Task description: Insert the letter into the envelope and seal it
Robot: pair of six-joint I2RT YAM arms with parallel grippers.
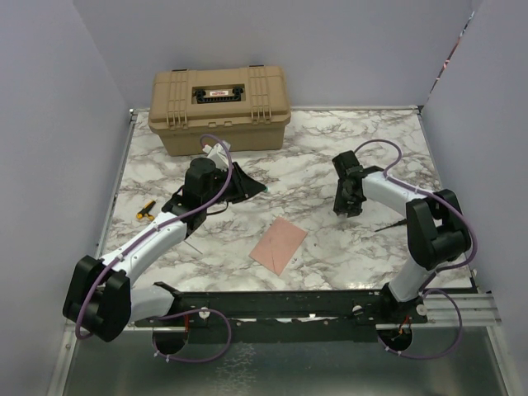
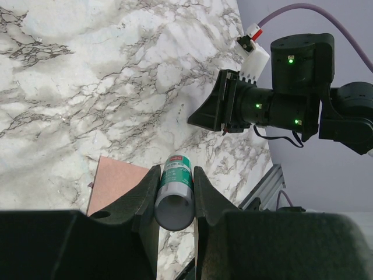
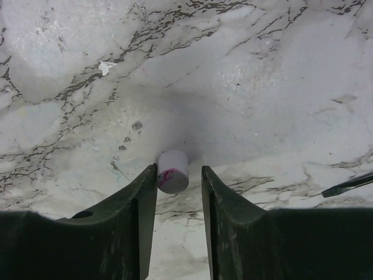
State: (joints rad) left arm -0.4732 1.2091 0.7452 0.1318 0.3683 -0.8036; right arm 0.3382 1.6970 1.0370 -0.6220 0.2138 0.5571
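A white marble-patterned counter point(image 1: 330, 157), veined in grey, is sitting between pale lavender walls point(image 1: 330, 49), with a tan hard case point(image 1: 219, 107) standing closed at the back wall. The envelope point(image 1: 279, 245) — pinkish-brown, turned corner-on — is lying flat in front of the case, well apart from it and nearer the arms' bases. Just in front of the case, the left end effector point(image 2: 176, 175) is clenching a green-labelled glue stick point(image 2: 175, 189) over the counter. To the case's front right, the right end effector point(image 3: 179, 169) is hanging released, its fingers point(image 3: 140, 210) bracketing a small white cylinder point(image 3: 173, 170) marked with pink — the cylinder is touching one finger, with a gap at the other. A yellow-and-black tool point(image 1: 145, 210) is lying front-left of the case.
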